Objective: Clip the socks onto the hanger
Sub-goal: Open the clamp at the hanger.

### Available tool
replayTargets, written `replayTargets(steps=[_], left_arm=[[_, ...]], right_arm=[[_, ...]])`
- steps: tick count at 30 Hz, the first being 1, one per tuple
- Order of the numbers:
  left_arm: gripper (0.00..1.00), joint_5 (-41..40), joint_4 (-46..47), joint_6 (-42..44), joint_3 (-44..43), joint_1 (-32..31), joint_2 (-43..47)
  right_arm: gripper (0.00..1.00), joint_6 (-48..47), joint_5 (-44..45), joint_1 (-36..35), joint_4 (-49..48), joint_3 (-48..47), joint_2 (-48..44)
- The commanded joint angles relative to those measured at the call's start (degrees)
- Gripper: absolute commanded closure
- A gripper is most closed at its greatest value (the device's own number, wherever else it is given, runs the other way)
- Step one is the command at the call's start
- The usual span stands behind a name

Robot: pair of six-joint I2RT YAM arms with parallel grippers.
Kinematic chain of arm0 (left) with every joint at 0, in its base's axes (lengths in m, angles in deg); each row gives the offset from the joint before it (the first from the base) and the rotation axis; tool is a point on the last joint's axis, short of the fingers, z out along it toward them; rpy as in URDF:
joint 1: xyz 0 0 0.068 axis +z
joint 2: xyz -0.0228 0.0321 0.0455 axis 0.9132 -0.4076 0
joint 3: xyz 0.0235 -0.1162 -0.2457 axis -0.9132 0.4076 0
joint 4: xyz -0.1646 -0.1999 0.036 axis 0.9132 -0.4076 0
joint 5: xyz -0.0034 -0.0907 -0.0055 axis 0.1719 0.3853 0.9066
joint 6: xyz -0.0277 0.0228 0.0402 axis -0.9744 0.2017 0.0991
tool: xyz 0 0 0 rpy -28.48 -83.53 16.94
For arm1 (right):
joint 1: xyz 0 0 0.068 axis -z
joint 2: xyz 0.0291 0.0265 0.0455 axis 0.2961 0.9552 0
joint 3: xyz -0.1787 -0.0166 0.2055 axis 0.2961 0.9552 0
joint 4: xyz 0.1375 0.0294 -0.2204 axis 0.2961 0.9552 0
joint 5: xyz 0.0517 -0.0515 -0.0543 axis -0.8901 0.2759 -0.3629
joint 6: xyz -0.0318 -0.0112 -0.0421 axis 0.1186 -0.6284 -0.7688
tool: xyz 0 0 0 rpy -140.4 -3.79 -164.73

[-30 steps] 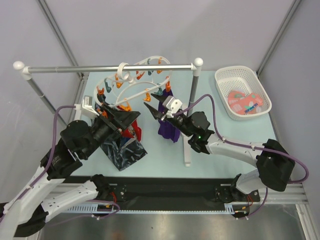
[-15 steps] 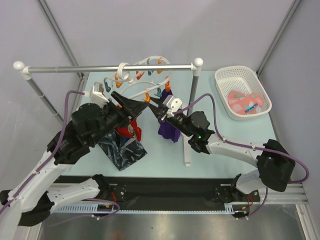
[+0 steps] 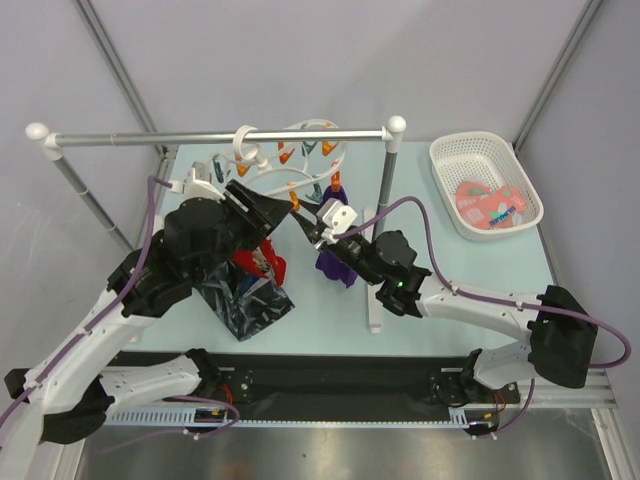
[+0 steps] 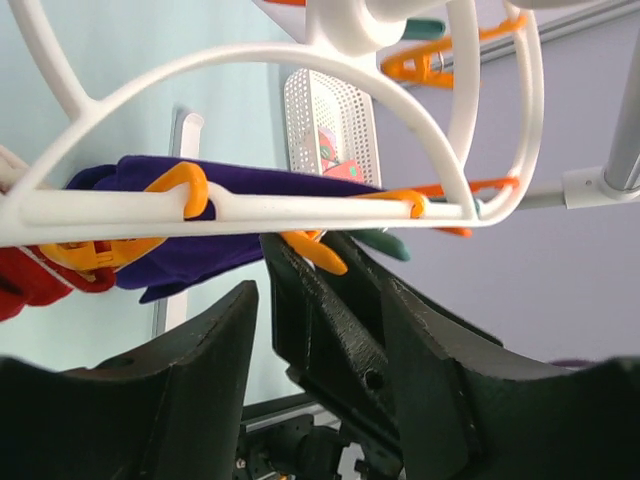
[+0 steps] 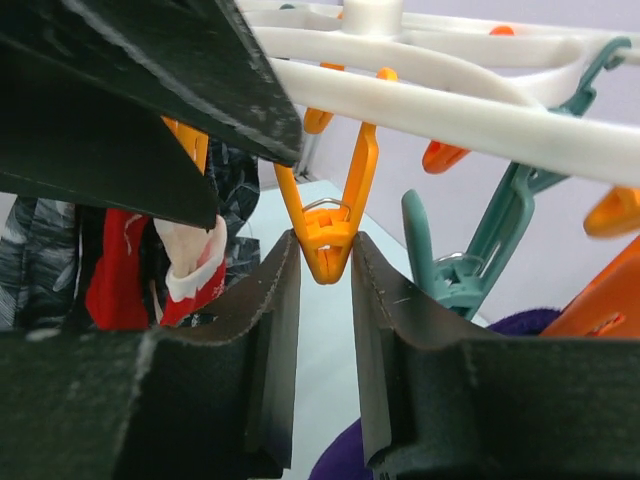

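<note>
- The right gripper [image 5: 323,258] is squeezing an orange clothespin [image 5: 325,225] that hangs from the white hanger [image 5: 480,115].
- The left gripper [image 4: 320,290] has its fingers apart, just under the hanger ring.
- A red sock [image 3: 262,262] hangs on the hanger, near a purple cloth [image 3: 330,268].
- Pink socks [image 3: 488,205] lie in the white basket [image 3: 470,140], far off on the surface [image 3: 450,270].

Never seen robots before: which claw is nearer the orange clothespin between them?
Right. The right claw pinches the orange clothespin; the left claw sits open just beside it.
</note>
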State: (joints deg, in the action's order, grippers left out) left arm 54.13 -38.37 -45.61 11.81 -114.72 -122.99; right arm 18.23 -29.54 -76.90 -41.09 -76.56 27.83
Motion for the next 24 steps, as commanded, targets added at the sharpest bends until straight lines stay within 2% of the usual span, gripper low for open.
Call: replayTargets(steps=[1, 7, 11, 16, 24], left_arm=[[0.43, -2.94, 0.67, -0.74, -2.14, -0.36, 0.29], [0.45, -5.31, 0.5, -0.74, -4.15, -1.67, -2.25], [0.43, -10.22, -3.7, -1.61, -8.72, -4.31, -5.58], [0.42, -18.48, -6.88, -5.92, -11.36, -8.35, -7.17], [0.43, -22.71, -10.31, -10.49, -11.63, -9.94, -8.84]], right_arm=[[0.99, -6.36, 6.46, -2.37, 3.79, -3.78, -2.12], [1.0, -12.95, 16.48, -5.18, 9.33, -7.21, -2.12], [1.0, -17.08, 20.7, -7.11, 10.57, -8.7, -1.42], [1.0, -20.69, 23.96, -8.61, 7.59, -7.92, -0.89], [1.0, -20.7, 24.32, -9.05, 3.89, -6.16, -1.33]])
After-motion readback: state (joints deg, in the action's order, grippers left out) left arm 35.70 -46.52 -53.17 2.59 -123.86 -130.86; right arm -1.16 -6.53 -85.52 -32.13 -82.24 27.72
